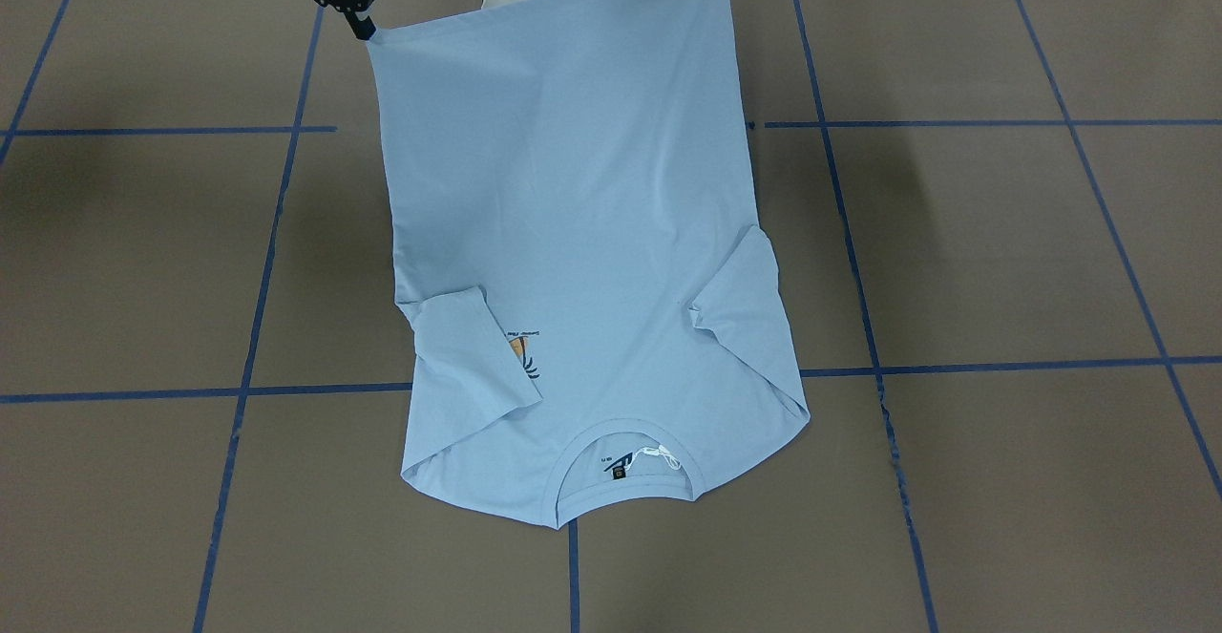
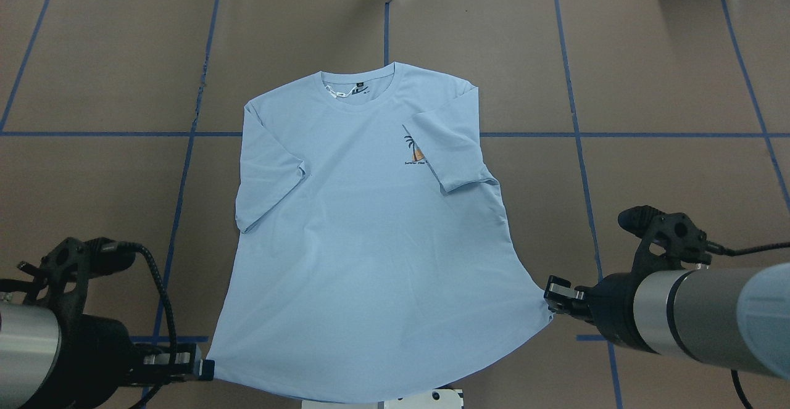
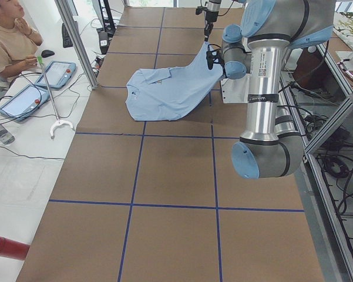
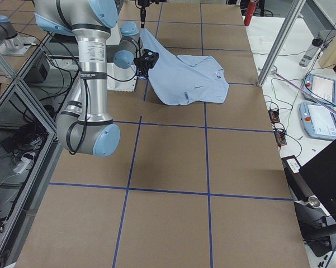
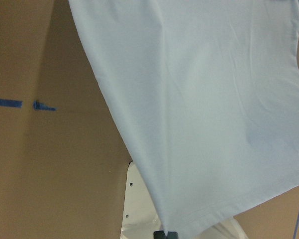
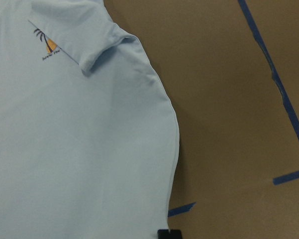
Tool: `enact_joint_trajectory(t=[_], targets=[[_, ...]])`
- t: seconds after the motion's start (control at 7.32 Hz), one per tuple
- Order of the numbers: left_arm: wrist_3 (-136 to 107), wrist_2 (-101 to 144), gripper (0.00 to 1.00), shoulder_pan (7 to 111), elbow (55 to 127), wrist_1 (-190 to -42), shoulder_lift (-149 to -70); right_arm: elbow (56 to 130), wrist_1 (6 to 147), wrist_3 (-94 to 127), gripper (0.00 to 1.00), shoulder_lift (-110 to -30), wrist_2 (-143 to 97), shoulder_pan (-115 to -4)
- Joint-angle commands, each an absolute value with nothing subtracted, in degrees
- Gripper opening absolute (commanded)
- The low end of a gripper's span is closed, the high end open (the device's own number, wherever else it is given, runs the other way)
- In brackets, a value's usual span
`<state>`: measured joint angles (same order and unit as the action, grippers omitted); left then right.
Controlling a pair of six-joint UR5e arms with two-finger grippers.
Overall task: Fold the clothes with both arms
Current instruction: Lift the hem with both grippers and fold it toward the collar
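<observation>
Overhead exterior view: light blue T-shirt [image 2: 370, 224] at centre of table [image 2: 648, 88], sleeves [image 2: 453, 150] already turned inward, hem [image 2: 345, 387] pinched and raised by left gripper [image 2: 205, 367] at 7 o'clock and right gripper [image 2: 550, 291] at 4 o'clock; hem-to-collar folds apparently remain.

We are finding nothing legible. On the T-shirt [image 2: 370, 242], the chest print [image 2: 415, 153] at 1 o'clock from its middle, seen from overhead, is carrying lettering too small to read; so are the neck label [image 2: 361, 92] at 12 o'clock and a white sticker [image 3: 262, 73] on the left arm [image 3: 264, 117]
</observation>
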<state>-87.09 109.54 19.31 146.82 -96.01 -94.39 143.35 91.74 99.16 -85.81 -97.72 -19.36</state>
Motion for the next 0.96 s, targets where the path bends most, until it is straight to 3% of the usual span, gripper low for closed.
enact_joint_trajectory(t=[0.0, 0.41, 0.82], targets=[[-74.15, 110.83, 0.0, 30.89, 141.63, -87.14, -102.53, 134.1, 92.11, 91.96, 0.0, -75.74, -107.02, -32.37], [-63.06, 112.59, 0.0, 41.46, 130.9, -86.31, -107.13, 117.91, 92.11, 84.14, 0.0, -65.24, -109.16, -42.6], [-56.63, 112.06, 0.0, 45.78, 115.72, -87.18, -114.41, 101.75, 91.76, 81.49, 0.0, -54.09, -108.37, -45.35]])
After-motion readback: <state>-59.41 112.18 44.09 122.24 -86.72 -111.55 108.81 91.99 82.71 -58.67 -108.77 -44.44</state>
